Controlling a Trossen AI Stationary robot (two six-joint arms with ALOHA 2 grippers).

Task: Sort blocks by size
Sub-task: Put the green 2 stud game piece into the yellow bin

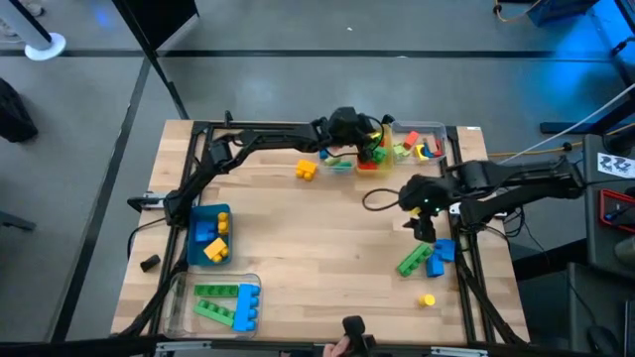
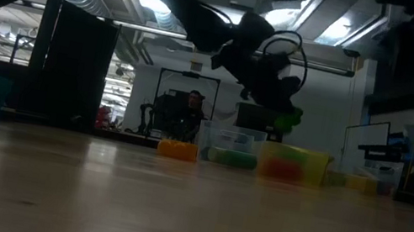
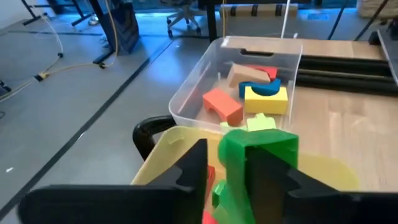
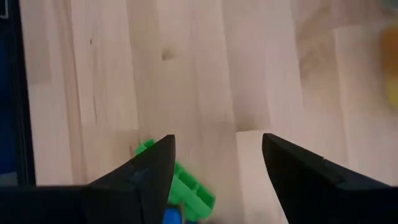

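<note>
My left gripper [image 1: 369,139] is at the table's far edge, shut on a green block [image 3: 258,158]. It hangs over a yellow bin [image 3: 163,155] that holds red and green blocks. In the low view the green block [image 2: 290,118] hangs clear above the yellow bin [image 2: 293,161]. My right gripper [image 1: 425,230] is open and empty above the wood at the right. It stands just on the far side of a long green block [image 1: 414,261] and a blue block [image 1: 442,252], both lying on the table. The long green block also shows in the right wrist view [image 4: 186,186]. My left gripper pinches the green block between its two fingers [image 3: 194,168], on two opposite side faces [image 3: 233,168]. The fingers slant down from the table's left. The block is lifted clear above the yellow bin.
A clear bin [image 1: 425,139] with orange, yellow, blue and tan pieces stands at the far right. An orange-yellow block [image 1: 306,171] lies on the table. A blue bin [image 1: 210,236] and a clear bin [image 1: 226,302] with long blocks stand at the left. A small yellow block [image 1: 427,299] lies near right.
</note>
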